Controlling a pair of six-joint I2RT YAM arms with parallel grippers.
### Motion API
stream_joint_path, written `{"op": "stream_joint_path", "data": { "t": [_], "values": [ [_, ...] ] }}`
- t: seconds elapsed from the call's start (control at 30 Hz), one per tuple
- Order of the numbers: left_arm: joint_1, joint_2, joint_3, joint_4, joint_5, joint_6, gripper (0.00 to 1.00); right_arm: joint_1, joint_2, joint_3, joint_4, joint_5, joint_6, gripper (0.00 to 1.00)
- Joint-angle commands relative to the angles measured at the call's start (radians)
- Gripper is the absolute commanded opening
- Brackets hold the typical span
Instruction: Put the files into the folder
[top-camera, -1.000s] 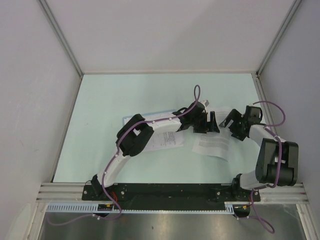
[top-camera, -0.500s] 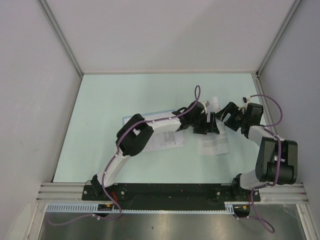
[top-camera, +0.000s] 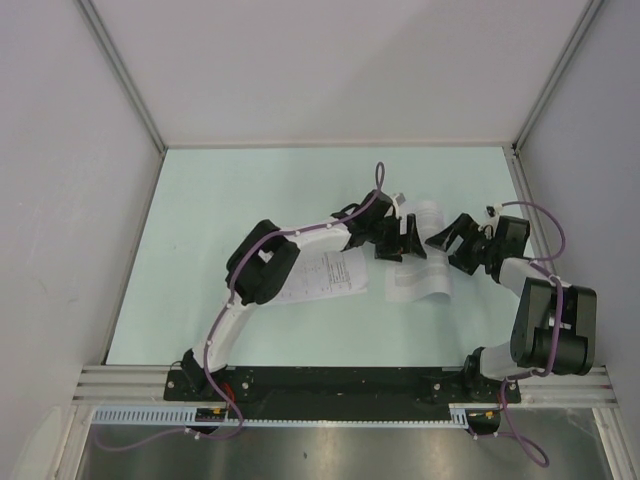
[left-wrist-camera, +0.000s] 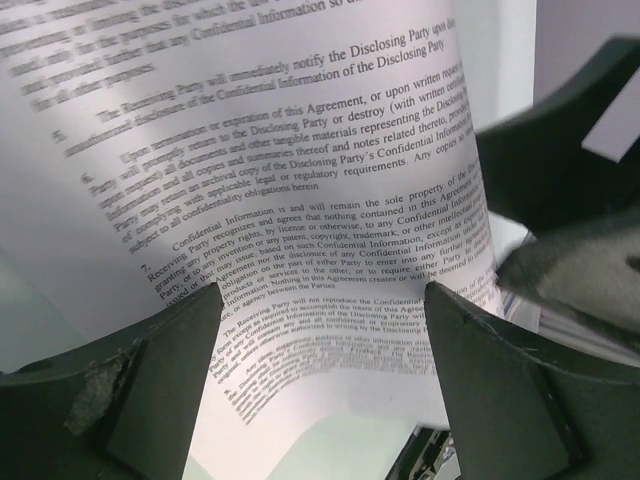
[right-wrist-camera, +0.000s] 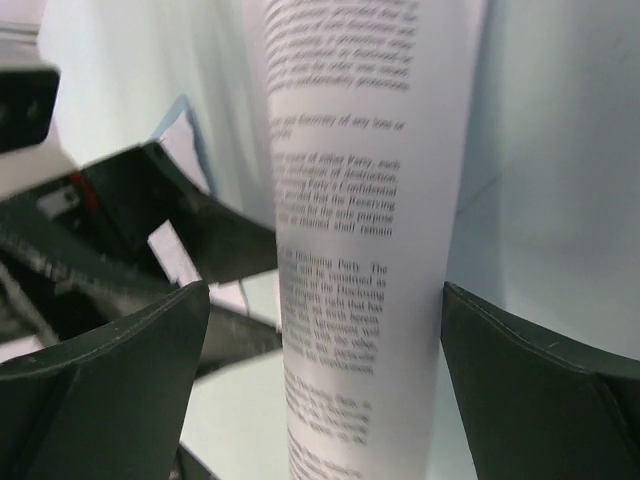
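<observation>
I see the left gripper (left-wrist-camera: 320, 300) with its two fingers far apart, and the right gripper (right-wrist-camera: 325, 290) is also spread as wide as it goes. Between them is one of the files, a curled sheet (top-camera: 420, 280) with dense black text. Its far part rises from the table (top-camera: 250, 200) and bends over like a roll, and its near edge arches up too.

In the left wrist view this sheet passes behind both fingers, and in the right wrist view it stands in the gap between the fingers. I see no finger pressing on it, so I cannot tell what keeps it lifted. The two grippers face each other, close together, with the roll between.

A second sheet (top-camera: 325, 275) lies flat to the left, partly under the left arm. The folder (right-wrist-camera: 195, 130) shows only as a thin light-blue edge in the right wrist view, behind the left gripper. In the top view I cannot make it out.
</observation>
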Motion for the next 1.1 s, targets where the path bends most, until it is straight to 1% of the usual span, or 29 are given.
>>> {"op": "stream_joint_path", "data": {
  "t": [0.0, 0.07, 0.13, 0.2, 0.23, 0.27, 0.3, 0.33, 0.37, 0.43, 0.47, 0.5, 0.53, 0.57, 0.6, 0.67, 0.7, 0.73, 0.8, 0.83, 0.87, 0.9, 0.93, 0.97, 1.0, 1.03, 1.07],
  "values": [
    [0.047, 0.036, 0.004, -0.085, 0.009, 0.035, 0.89, -0.011, -0.038, -0.006, 0.005, -0.108, 0.074, 1.0],
    [0.047, 0.045, 0.024, -0.114, 0.019, 0.054, 0.89, -0.023, -0.02, -0.006, 0.013, -0.146, 0.082, 1.0],
    [0.047, 0.045, 0.004, -0.105, 0.039, 0.049, 0.89, -0.042, 0.006, -0.007, -0.004, -0.155, 0.097, 1.0],
    [0.047, 0.042, -0.012, -0.092, 0.049, 0.049, 0.89, -0.054, 0.006, -0.039, 0.047, -0.186, 0.129, 1.0],
    [0.047, 0.042, -0.028, -0.086, 0.049, 0.049, 0.89, -0.056, 0.005, -0.055, 0.077, -0.191, 0.179, 1.0],
    [0.048, 0.041, -0.034, -0.082, 0.05, 0.048, 0.89, -0.054, 0.005, -0.065, 0.144, -0.195, 0.207, 1.0],
    [0.048, 0.039, -0.042, -0.076, 0.064, 0.045, 0.89, -0.053, 0.003, -0.082, 0.159, -0.182, 0.23, 1.0],
    [0.047, 0.039, -0.052, -0.062, 0.07, 0.045, 0.89, -0.048, -0.003, -0.09, 0.18, -0.172, 0.293, 1.0],
    [0.047, 0.037, -0.052, -0.066, 0.07, 0.048, 0.89, -0.044, -0.006, -0.104, 0.268, -0.188, 0.325, 1.0],
    [0.047, 0.033, -0.049, -0.077, 0.062, 0.058, 0.89, -0.039, -0.024, -0.115, 0.288, -0.159, 0.355, 1.0],
    [0.048, 0.031, -0.046, -0.077, 0.062, 0.058, 0.89, -0.04, -0.049, -0.116, 0.279, -0.121, 0.34, 0.99],
    [0.048, 0.027, -0.043, -0.079, 0.065, 0.061, 0.89, -0.04, -0.058, -0.113, 0.266, -0.1, 0.317, 0.92],
    [0.048, 0.025, -0.027, -0.091, 0.067, 0.075, 0.89, -0.039, -0.067, -0.089, 0.242, -0.084, 0.288, 0.89],
    [0.048, 0.022, -0.017, -0.1, 0.068, 0.087, 0.9, -0.042, -0.063, -0.073, 0.176, -0.065, 0.202, 0.85],
    [0.048, 0.018, -0.007, -0.114, 0.067, 0.101, 0.91, -0.04, -0.055, -0.053, 0.153, -0.054, 0.162, 0.71],
    [0.05, 0.002, 0.02, -0.14, 0.068, 0.138, 0.93, -0.033, -0.034, -0.026, 0.136, -0.048, 0.114, 0.56],
    [0.048, -0.004, 0.027, -0.146, 0.068, 0.156, 0.93, -0.031, -0.005, -0.021, 0.147, -0.057, 0.087, 0.4],
    [0.048, -0.021, 0.044, -0.167, 0.072, 0.164, 0.93, -0.024, 0.006, -0.017, 0.15, -0.053, 0.073, 0.31],
    [0.051, -0.057, 0.049, -0.181, 0.075, 0.187, 0.93, 0.004, 0.012, 0.005, 0.139, -0.027, 0.012, 0.19],
    [0.051, -0.082, 0.038, -0.193, 0.066, 0.218, 0.94, 0.018, 0.006, 0.022, 0.122, -0.01, -0.012, 0.17],
    [0.056, -0.144, 0.033, -0.209, 0.044, 0.233, 0.94, 0.032, -0.003, 0.067, 0.051, 0.028, -0.042, 0.1],
    [0.061, -0.175, 0.026, -0.223, 0.036, 0.255, 0.94, 0.071, -0.012, 0.1, 0.011, 0.038, -0.085, 0.01],
    [0.067, -0.224, -0.008, -0.235, 0.029, 0.262, 0.94, 0.094, -0.042, 0.126, -0.034, 0.056, -0.161, 0.0],
    [0.083, -0.322, -0.034, -0.235, 0.009, 0.269, 0.94, 0.125, -0.06, 0.152, -0.124, 0.117, -0.203, 0.0],
    [0.093, -0.39, -0.064, -0.235, 0.001, 0.285, 0.94, 0.151, -0.081, 0.215, -0.169, 0.142, -0.238, 0.0],
    [0.105, -0.453, -0.127, -0.233, -0.01, 0.298, 0.95, 0.208, -0.125, 0.246, -0.209, 0.156, -0.297, 0.0],
    [0.134, -0.59, -0.164, -0.235, -0.025, 0.308, 0.95, 0.248, -0.154, 0.281, -0.273, 0.156, -0.315, 0.0]
  ]
}}
